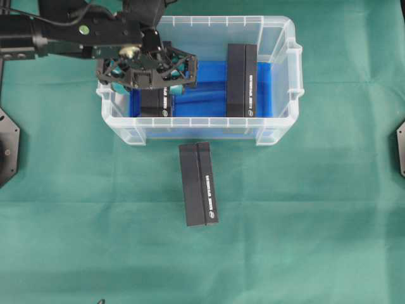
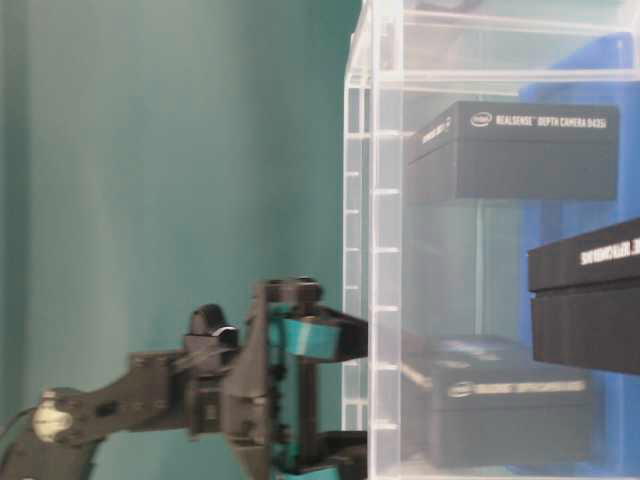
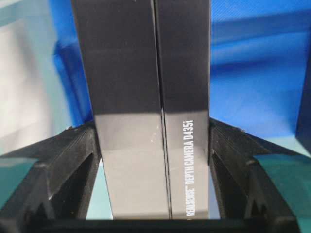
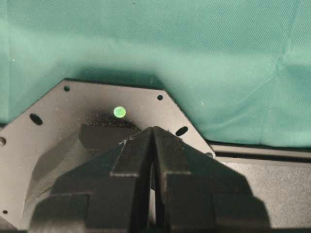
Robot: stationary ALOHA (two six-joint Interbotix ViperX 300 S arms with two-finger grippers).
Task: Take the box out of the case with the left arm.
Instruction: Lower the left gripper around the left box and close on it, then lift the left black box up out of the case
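The case [image 1: 278, 38] is a clear plastic bin with blue cloth on its bottom, standing at the back middle of the green table. At the case's left end lies a black box [image 1: 155, 104], printed "DEPTH CAMERA D435i" [image 3: 146, 97]. My left gripper [image 1: 152, 92] reaches down into the case over it. In the left wrist view its fingers [image 3: 82, 155] press against both long sides of the box, so it is shut on it. From table level, the left gripper [image 2: 310, 400] is at the case wall [image 2: 385, 250]. My right gripper [image 4: 153, 133] is shut and holds nothing.
A second black box [image 1: 242, 79] lies at the right end of the case. A third black box [image 1: 198, 183] lies on the green cloth just in front of the case. Black base plates [image 1: 6, 145] sit at the left and right table edges.
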